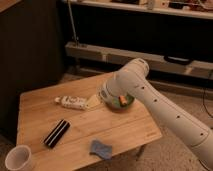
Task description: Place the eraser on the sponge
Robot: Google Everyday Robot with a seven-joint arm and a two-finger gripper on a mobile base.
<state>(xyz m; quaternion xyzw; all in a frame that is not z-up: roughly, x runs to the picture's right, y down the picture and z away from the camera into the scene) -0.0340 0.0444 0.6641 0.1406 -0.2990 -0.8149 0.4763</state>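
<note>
Camera view is giving us a wooden table (125,127) seen from above at an angle, and we are reaching across it from the right with our white arm (165,112). Our gripper (96,102) is hanging high over the far side of the table, between the white bottle (71,102) and the green bowl (124,102), just beside the bottle's end. We are not able to tell whether it is spread or pressed together, since the wrist is covering most of it. The eraser (56,133) is lying flat and at an angle on the left part of the table, well apart from the gripper. The sponge (101,148) is lying near the front edge, to the right of the eraser, with bare wood showing between them. A white cup (20,159) is standing at the front left corner. The bowl is holding something orange, and our arm is partly hiding it.
</note>
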